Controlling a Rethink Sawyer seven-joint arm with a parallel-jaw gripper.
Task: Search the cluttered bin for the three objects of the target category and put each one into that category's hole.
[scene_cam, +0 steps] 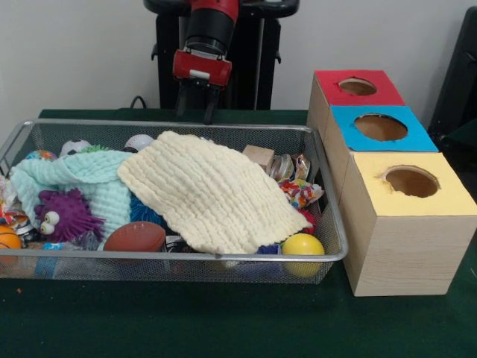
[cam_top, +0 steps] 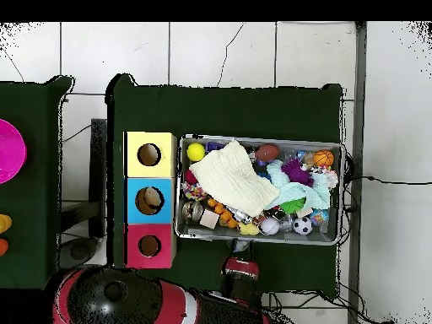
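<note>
A wire mesh bin [scene_cam: 333, 212] [cam_top: 342, 196] holds a jumble of toys under a cream cloth [scene_cam: 212, 194] [cam_top: 232, 177] and a mint cloth [scene_cam: 89, 175]. Showing around the cloths are a yellow ball [scene_cam: 302, 246] [cam_top: 196, 151], a brown football [scene_cam: 136, 237], a purple spiky toy [scene_cam: 65, 214], an orange basketball [cam_top: 323, 158], a soccer ball [cam_top: 302, 225] and a wooden block [scene_cam: 258, 156]. My gripper [scene_cam: 197, 108] [cam_top: 240, 250] hangs open and empty just outside the bin's rim on the robot's side, above the table.
Three boxes stand in a row beside the bin, each with a round hole: red top [scene_cam: 387, 95] [cam_top: 133, 257], blue top [scene_cam: 421, 138] [cam_top: 133, 187], yellow top [scene_cam: 373, 194] [cam_top: 135, 143]. Something beige shows inside the blue box's hole. Green cloth covers the table [scene_cam: 223, 321].
</note>
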